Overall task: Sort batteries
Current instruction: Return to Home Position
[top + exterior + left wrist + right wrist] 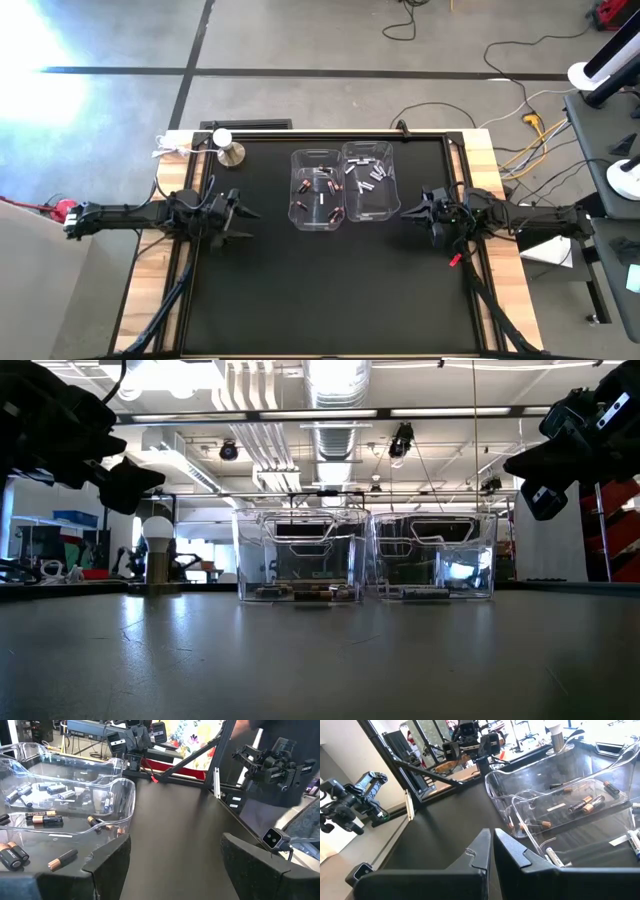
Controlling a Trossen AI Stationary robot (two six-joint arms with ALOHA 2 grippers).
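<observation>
Two clear plastic bins stand side by side at the table's middle. The left bin (318, 190) holds several copper-and-dark batteries (45, 818), which lie on its floor. The right bin (368, 180) holds white/silver batteries (49, 787). In the right wrist view the copper batteries (584, 805) lie in the farther bin and white ones (553, 856) in the nearer. My left gripper (245, 212) hovers left of the bins, wide open and empty (175, 865). My right gripper (408, 210) hovers right of the bins, shut and empty (492, 851). Both are raised above the table (135, 480) (530, 475).
A white bulb on a metal stand (225, 145) sits at the far left of the black mat. A small red bit (455, 260) lies by the right arm. Cables run along both wooden side edges. Bare mat (320, 290) spreads in front of the bins.
</observation>
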